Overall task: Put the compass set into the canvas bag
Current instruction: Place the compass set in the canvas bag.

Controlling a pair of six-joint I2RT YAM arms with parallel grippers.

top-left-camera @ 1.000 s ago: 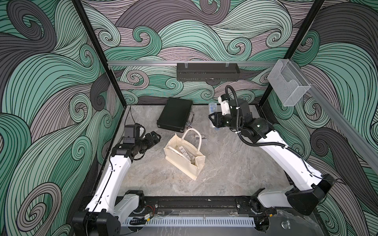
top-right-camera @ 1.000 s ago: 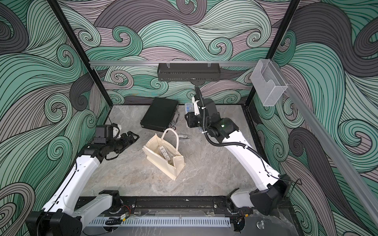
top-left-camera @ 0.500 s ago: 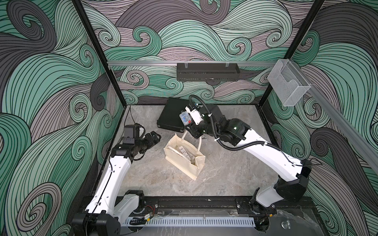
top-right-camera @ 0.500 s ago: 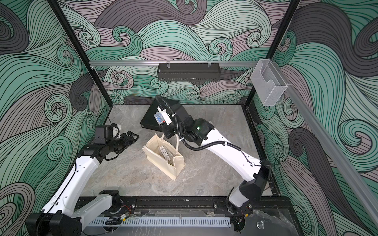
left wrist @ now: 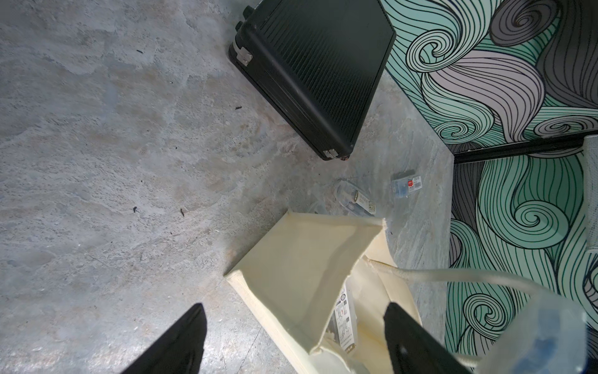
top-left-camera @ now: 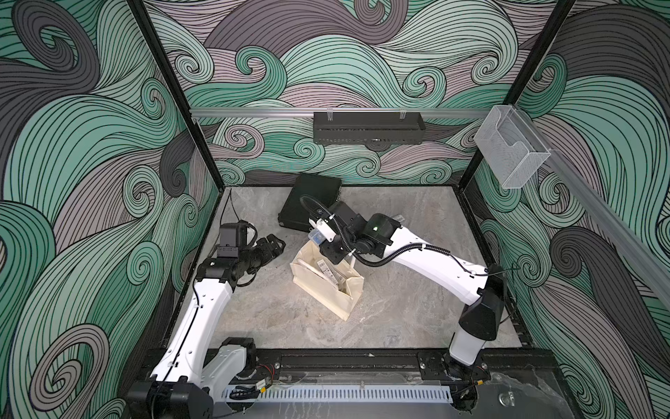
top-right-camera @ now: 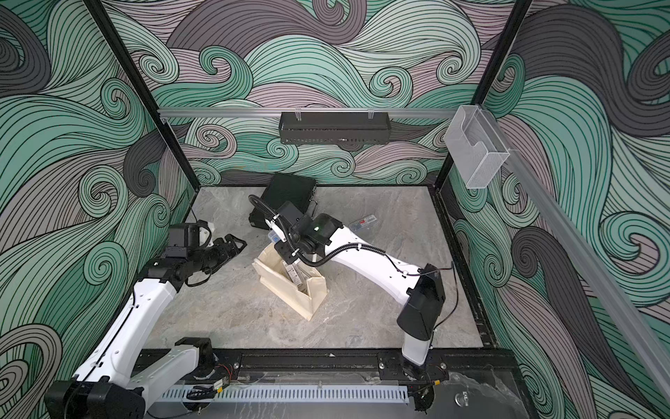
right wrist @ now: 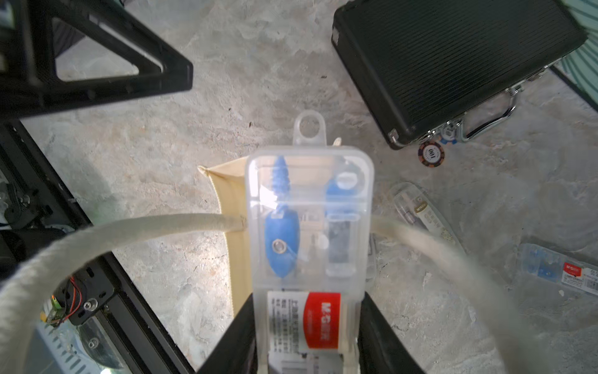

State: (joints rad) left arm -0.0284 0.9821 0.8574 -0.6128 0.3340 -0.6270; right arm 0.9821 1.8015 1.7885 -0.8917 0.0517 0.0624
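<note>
Grey marble-look tabletop fills the lower middle of both top views. Black ribbed hard briefcase lies flat up by the back wall, a bit left of centre. Cream canvas bag with white rope handles stands open mid-frame just below it, a couple of labelled packs already inside. Right gripper is clamped on the compass set, a clear plastic case with blue parts and a red label. The case hangs over the bag's far end, not in yet. Left gripper sits left of the bag, jaws spread wide, holding nothing. Small clear red-labelled pack lies right of centre. Tiny poker chip rests by the briefcase handle.
</note>
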